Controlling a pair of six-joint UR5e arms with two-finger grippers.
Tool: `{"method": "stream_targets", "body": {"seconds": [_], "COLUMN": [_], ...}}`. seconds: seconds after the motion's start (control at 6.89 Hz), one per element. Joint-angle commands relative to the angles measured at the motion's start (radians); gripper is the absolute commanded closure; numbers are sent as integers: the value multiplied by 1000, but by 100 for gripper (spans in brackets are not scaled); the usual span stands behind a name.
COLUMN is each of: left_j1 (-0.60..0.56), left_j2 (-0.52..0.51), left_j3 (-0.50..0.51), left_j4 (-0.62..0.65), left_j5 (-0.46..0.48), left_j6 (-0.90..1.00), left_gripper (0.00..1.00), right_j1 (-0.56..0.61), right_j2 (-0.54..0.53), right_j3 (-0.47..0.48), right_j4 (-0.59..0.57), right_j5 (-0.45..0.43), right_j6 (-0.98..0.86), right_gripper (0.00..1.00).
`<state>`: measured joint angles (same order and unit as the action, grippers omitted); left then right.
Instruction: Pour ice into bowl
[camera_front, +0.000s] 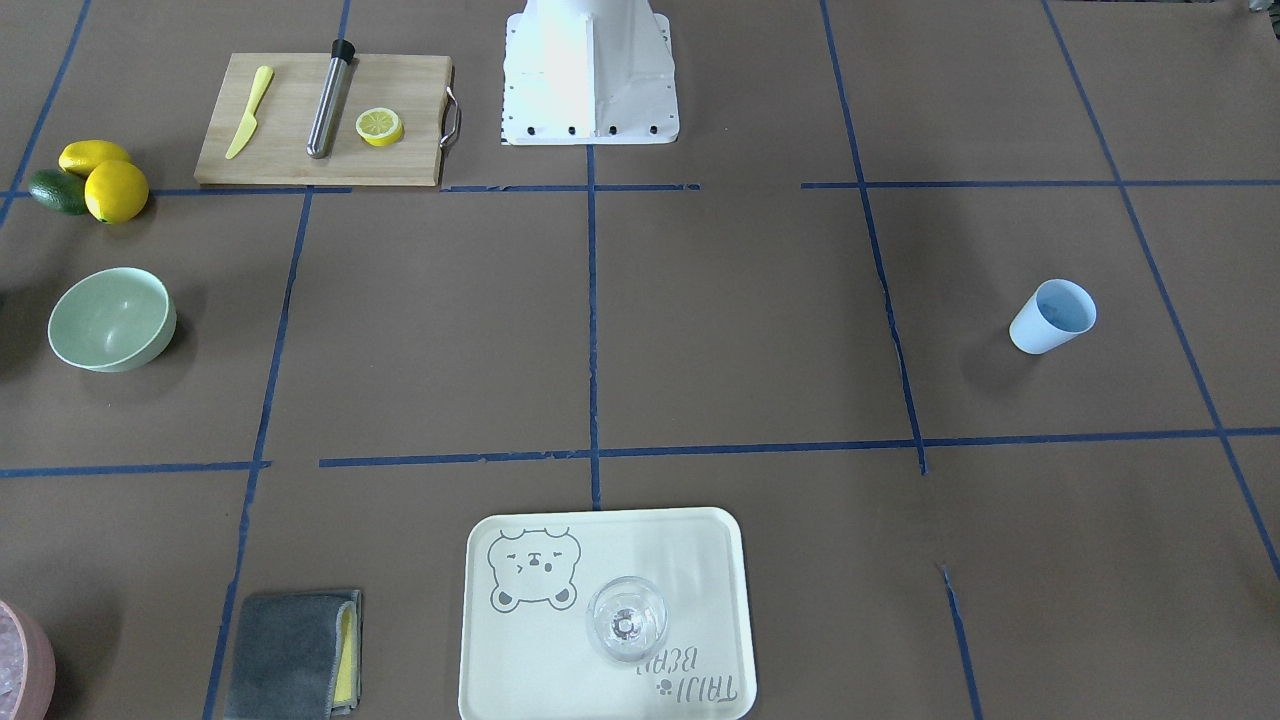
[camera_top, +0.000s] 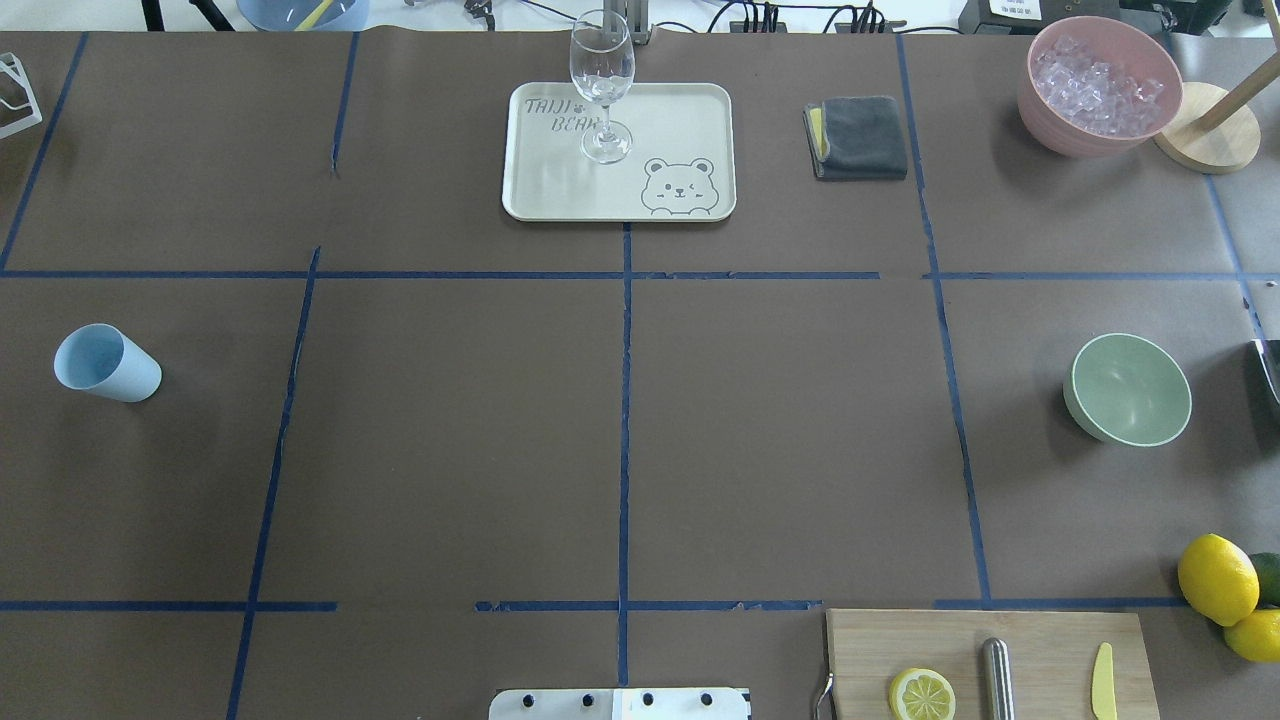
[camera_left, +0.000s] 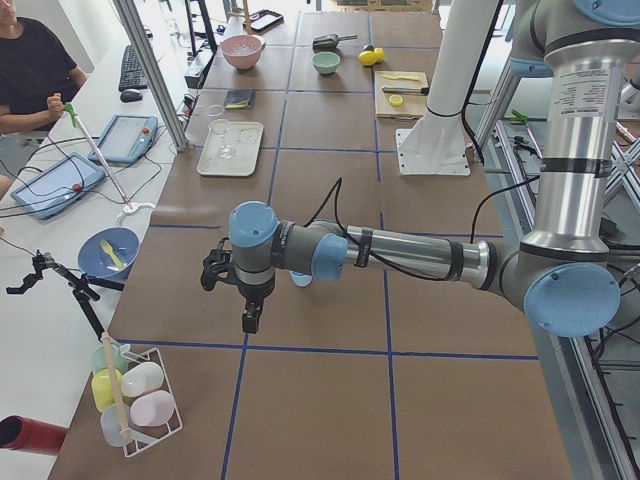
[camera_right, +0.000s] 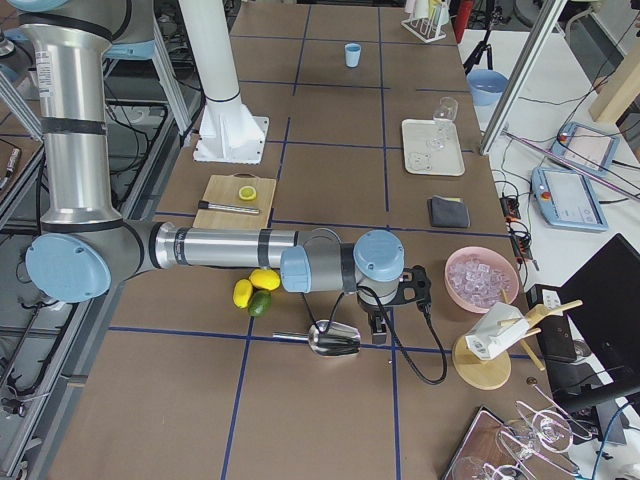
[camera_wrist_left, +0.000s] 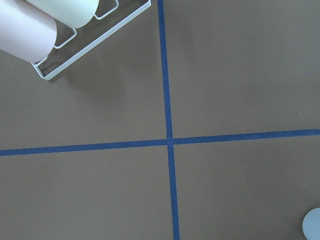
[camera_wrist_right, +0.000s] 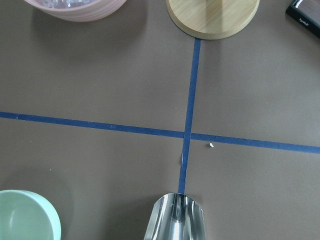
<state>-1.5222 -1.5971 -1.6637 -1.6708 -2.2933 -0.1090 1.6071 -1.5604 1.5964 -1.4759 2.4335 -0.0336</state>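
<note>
Between the round pink container of ice (camera_top: 1045, 115) and the yellow lemons (camera_top: 1217, 578), the round pale mint-green bowl (camera_top: 1130, 390) stands upright on the brown surface (camera_top: 780, 430). The left fingers (camera_left: 248, 321) and right fingers (camera_right: 377, 332) are parted.

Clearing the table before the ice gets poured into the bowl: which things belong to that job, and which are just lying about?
Job: mint-green bowl, metal scoop, pink ice tub; blue cup, contents unclear.
Likely just lying about: cutting board, lemons, wine glass, tray, grey cloth.
</note>
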Motion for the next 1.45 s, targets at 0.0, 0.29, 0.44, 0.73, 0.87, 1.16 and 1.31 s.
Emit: {"method": "stream_targets", "body": {"seconds": [0.0, 0.29, 0.44, 0.73, 0.87, 1.16, 1.31], "left_j1": [1, 1, 1, 11, 31, 150, 237], "left_j2": [-1, -27, -29, -30, -20, 127, 203], "left_j3": [-2, -54, -114, -221, -232, -351, -417], "left_j4": [-1, -10, -15, -35, -108, -322, -407], "left_j5": [-2, 5, 9, 9, 9, 96, 159], "left_j6": [-1, -11, -12, -15, -88, -348, -483], "left_gripper": [0, 0, 0, 0, 0, 0, 0], "right_j1": [-4, -12, -48, -93, -145, -272, -342], "right_j2": [13, 26, 23, 20, 28, 8, -28], "right_j3": [28, 33, 34, 27, 37, 36, 18], "right_j4": [0, 9, 26, 32, 38, 275, 434], "right_j5": [-7, 13, 50, 73, 65, -11, -51], "right_j6": [-2, 160, 182, 202, 239, 547, 683], "right_gripper": [0, 0, 0, 0, 0, 0, 0]}}
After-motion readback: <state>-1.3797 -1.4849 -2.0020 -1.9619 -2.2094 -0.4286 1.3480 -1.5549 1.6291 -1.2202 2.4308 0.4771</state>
